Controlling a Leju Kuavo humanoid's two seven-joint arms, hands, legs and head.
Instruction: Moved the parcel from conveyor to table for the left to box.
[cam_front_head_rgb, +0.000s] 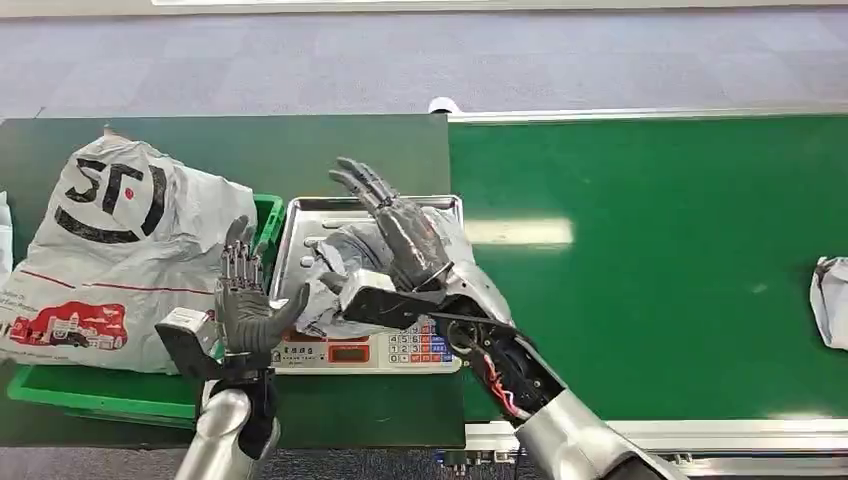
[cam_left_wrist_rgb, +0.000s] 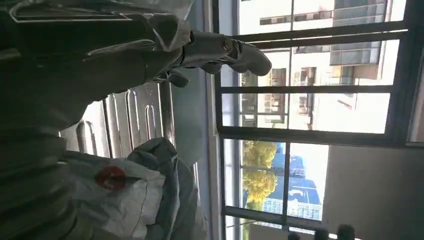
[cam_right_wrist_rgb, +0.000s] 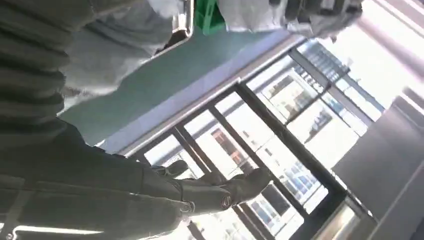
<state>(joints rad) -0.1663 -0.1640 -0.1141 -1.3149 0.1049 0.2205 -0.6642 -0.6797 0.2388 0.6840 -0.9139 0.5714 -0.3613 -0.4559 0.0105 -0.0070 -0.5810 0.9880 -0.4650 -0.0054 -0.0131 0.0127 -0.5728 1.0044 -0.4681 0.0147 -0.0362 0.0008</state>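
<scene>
Parcel (cam_front_head_rgb: 345, 268) sits on the scale (cam_front_head_rgb: 372, 350), dead centre, probably so the left can box it. Right hand (cam_front_head_rgb: 400, 235) hovers over it, fingers spread, holding nothing. Left hand (cam_front_head_rgb: 245, 305) waits open at 9 o'clock, bin (cam_front_head_rgb: 95, 392) beside it.

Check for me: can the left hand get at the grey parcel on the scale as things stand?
Probably not cleanly yet. The left hand is open just beside the scale, but the right hand hovers spread over the grey parcel and covers much of it; the near edge looks reachable.
</scene>
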